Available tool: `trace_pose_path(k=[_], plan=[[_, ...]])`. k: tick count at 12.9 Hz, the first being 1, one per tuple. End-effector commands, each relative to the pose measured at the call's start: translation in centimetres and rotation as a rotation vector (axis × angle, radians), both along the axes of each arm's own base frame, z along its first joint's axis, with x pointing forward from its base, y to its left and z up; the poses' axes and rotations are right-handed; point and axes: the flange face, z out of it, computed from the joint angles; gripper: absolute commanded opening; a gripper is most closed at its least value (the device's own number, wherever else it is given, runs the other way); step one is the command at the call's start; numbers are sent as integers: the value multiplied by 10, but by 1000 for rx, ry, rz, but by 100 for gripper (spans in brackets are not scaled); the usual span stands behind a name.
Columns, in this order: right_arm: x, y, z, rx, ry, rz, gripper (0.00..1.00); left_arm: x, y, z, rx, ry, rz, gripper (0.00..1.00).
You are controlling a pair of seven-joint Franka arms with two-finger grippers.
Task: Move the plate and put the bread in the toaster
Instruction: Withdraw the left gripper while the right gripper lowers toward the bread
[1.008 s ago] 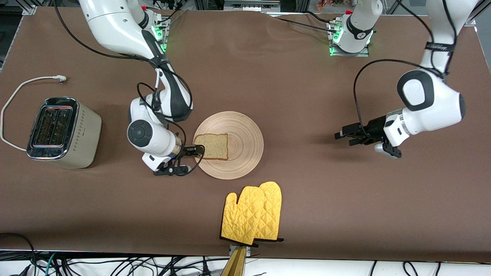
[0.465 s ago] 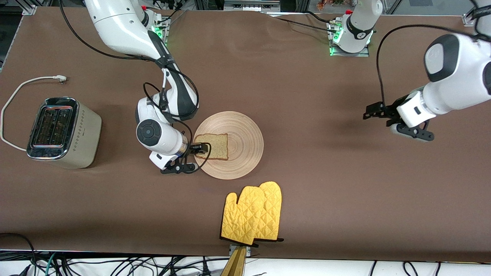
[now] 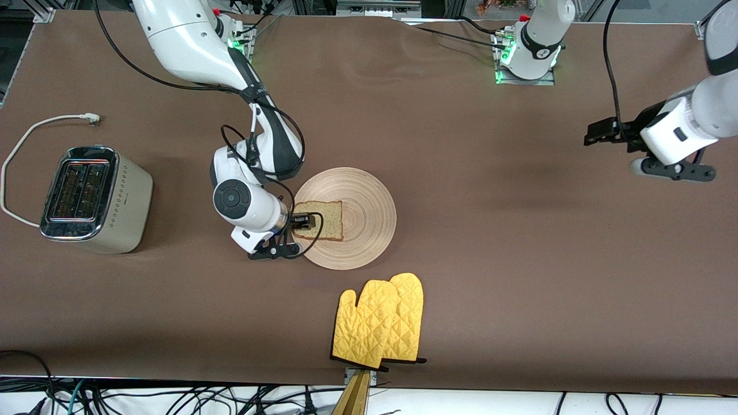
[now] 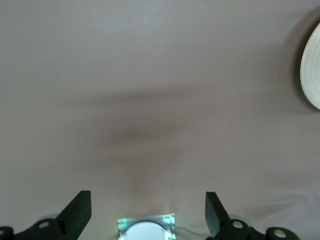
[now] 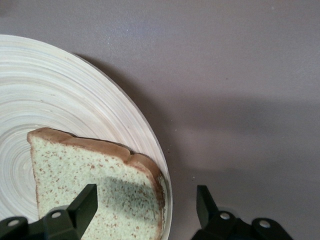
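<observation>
Desk: a brown surface carrying everything in play — toaster at the right arm's end, plate near the middle, a pair of yellow oven mitts nearer the front camera than the plate.

Progress: judged early in the bread step. The slice is not yet lifted and the toaster is unloaded; whether the plate already sits where it is wanted cannot be told.

Toaster: cream-beige, chrome-topped, well apart from the plate, its white cord trailing on the desk. Both slots look dark and empty from above.

Plate: round, pale, ring-grooved, flat on the desk. It holds one thing only, the bread.

Bread: a speckled tan slice with darker crust, lying flat on the plate at the rim toward the right arm's end.

Right claw: low at that edge of the slice, fingers parted. The right wrist view shows one finger over the bread and the other off the plate's rim over bare desk — not yet closed on anything.

Left claw: raised over bare desk at the left arm's end, well apart from the plate, fingers spread wide and holding nothing. This arm is moving away.

Remaining: pinch the slice, carry it over, drop it into a slot.
</observation>
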Motion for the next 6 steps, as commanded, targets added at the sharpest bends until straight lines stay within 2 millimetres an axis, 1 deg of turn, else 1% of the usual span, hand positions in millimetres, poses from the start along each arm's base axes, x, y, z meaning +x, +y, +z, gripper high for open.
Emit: trace_pose_path(k=[1,2,4,5,6], plan=[[-2,6,0,9,-1,-4,83,1,6,26,50,-7,55,100],[-3,7,0,10,-1,-1,81,1,5,28,50,-9,55,100],[-5,11,-1,7,2,-13,81,2,-3,40,56,-39,55,100],[-5,11,-1,7,2,-13,80,2,-7,40,61,-38,62,100],[-5,11,-1,7,2,-13,77,2,-8,40,63,-39,59,100]])
